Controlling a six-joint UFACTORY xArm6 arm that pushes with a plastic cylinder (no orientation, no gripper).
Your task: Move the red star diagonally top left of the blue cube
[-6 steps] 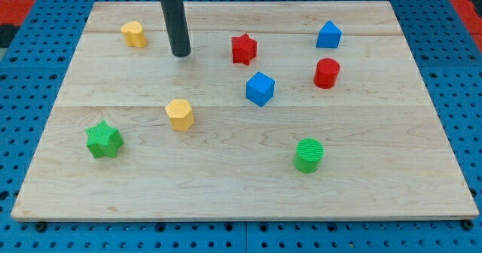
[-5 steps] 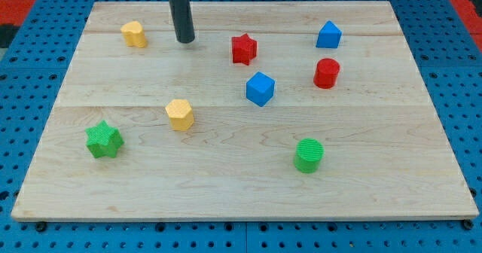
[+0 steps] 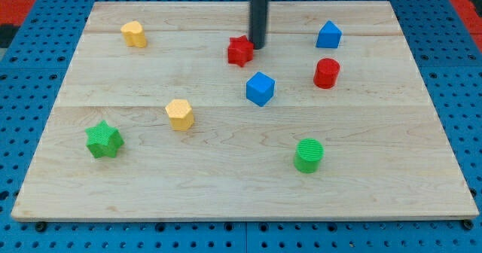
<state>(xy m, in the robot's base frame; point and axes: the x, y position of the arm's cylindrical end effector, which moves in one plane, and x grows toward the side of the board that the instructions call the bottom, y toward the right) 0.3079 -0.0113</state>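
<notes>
The red star (image 3: 240,51) lies on the wooden board (image 3: 241,178), up and to the left of the blue cube (image 3: 260,88). My tip (image 3: 258,46) is at the star's upper right edge, touching or nearly touching it. The dark rod rises from there out of the view's top.
A blue pointed block (image 3: 328,35) and a red cylinder (image 3: 326,73) sit at the view's right. A yellow block (image 3: 134,34) is at the top left, a yellow hexagonal block (image 3: 180,114) left of centre, a green star (image 3: 103,140) at lower left, a green cylinder (image 3: 308,155) at lower right.
My tip has swept right across the board's top from near the yellow block to the red star's upper right. The red star has shifted slightly left and down.
</notes>
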